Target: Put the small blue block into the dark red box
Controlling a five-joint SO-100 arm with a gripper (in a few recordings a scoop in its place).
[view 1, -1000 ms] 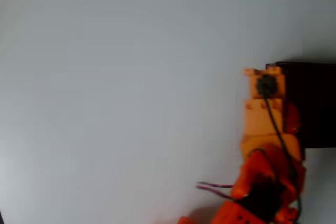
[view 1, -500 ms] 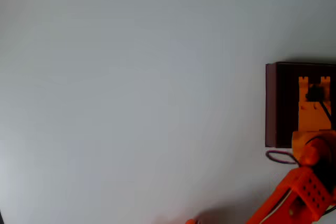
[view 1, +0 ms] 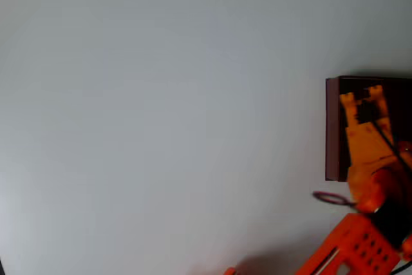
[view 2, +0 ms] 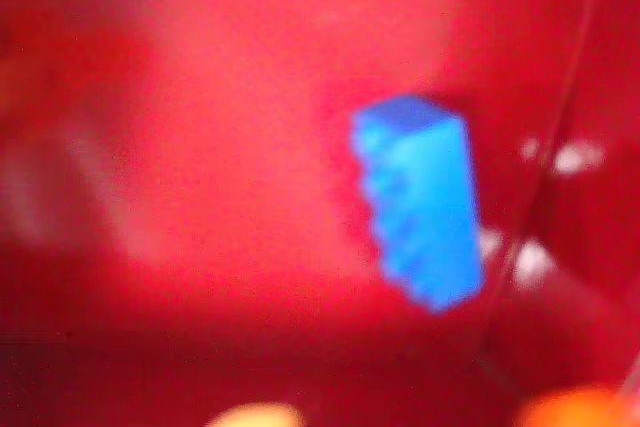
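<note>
In the overhead view a plain, pale grey worktop (view 1: 161, 127) carries a rectangular box with thin dark red walls and a near-black inside (view 1: 332, 130), set at the right edge of the worktop about halfway down and cut off by the picture's right side. The orange plastic arm comes in from the bottom right corner, and its orange two-finger gripper (view 1: 364, 96) reaches over the near wall so that its fingers (view 1: 347, 101) stand above the dark inside of the box, close to the far wall. The two tips are parted with dark box floor showing between them, so the jaws stand released and hold nothing. A thin looped wire (view 1: 329, 198) hangs off the arm just outside the box's lower left corner. In the wrist view, which is blurred, the small bright blue block (view 2: 420, 202) lies on the red floor of the box (view 2: 180, 127), right of the middle, free of the fingers; it shows a ridged or studded side. No brand, label or writing can be read on anything.
</note>
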